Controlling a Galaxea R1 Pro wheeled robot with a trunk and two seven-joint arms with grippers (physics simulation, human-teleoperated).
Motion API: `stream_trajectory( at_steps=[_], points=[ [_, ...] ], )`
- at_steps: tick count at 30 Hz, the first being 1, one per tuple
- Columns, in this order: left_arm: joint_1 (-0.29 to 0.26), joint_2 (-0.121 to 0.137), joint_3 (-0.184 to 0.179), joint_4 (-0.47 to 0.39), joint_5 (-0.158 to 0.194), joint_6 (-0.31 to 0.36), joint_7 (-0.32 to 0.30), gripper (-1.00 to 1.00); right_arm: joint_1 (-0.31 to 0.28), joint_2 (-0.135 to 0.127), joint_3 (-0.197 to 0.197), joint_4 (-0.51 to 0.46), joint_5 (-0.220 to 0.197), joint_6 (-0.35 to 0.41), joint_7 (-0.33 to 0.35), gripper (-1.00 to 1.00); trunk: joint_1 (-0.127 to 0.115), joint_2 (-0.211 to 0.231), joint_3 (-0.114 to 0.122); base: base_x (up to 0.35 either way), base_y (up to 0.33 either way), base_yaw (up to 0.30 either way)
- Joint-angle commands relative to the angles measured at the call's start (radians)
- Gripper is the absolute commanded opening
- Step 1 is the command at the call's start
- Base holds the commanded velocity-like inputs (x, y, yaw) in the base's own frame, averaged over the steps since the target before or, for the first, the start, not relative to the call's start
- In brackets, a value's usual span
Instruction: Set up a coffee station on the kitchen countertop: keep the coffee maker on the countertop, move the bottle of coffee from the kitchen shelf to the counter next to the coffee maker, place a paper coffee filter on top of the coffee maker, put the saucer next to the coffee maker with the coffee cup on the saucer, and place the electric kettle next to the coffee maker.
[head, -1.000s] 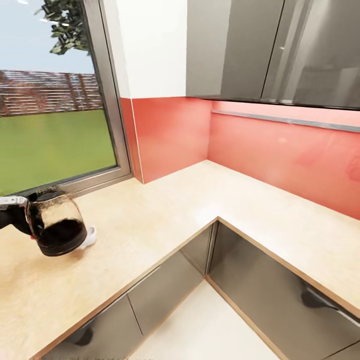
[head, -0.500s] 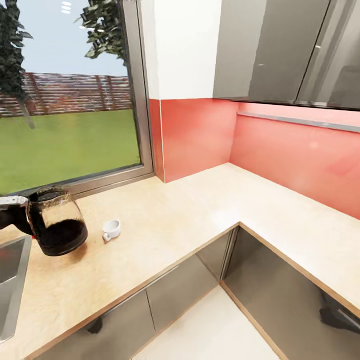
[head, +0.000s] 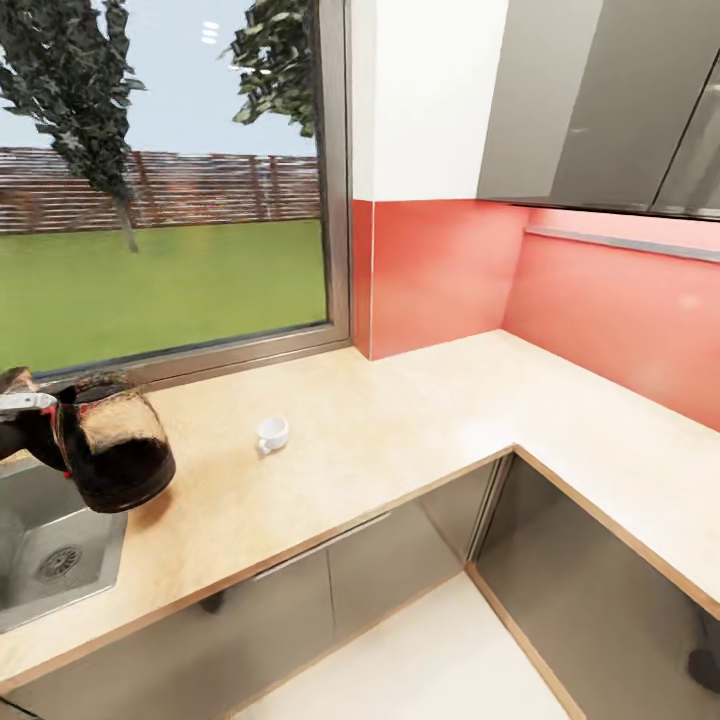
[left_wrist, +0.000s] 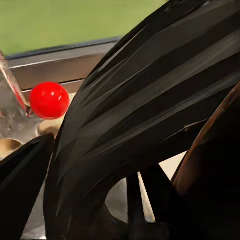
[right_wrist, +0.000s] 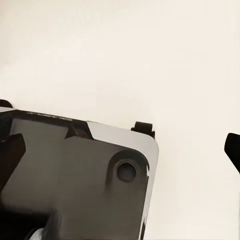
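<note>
Beige countertop (head: 400, 430) runs under the window; my left gripper (head: 25, 425), at nine o'clock, appears clamped on the kettle (head: 115, 455) over the sink's (head: 50, 560) edge, the cup (head: 272, 434) at its three o'clock, so a loose hold risks spilling.

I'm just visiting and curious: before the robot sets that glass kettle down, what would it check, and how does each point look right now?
1. Kettle held off the counter: ok, it hangs at the head view's left edge.
2. Grip on its handle: cannot tell, the gripper is cut off there.
3. Free counter space to set it down: ok.
4. Cup away from the kettle: ok, they stand apart.
5. Sink not under the kettle: not ok, the kettle hangs by its edge.
6. Coffee maker to put it beside: cannot tell.
</note>
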Motion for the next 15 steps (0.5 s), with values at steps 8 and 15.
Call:
stream_trajectory(
  at_steps=[8,15],
  points=[
    [-0.002,-0.001,0.002,-0.002,-0.003,0.005,-0.008,-1.00,-0.001,-0.001,0.008,0.000,-0.010,-0.003,0.004,1.00,0.000,-0.002,0.002,-0.271,-0.142,0.278],
    [-0.002,-0.001,0.002,-0.003,-0.002,0.005,-0.008,-1.00,-0.001,-0.001,0.008,0.000,-0.010,-0.003,0.004,1.00,0.000,-0.002,0.005,-0.105,-0.012,0.278]
  ],
)
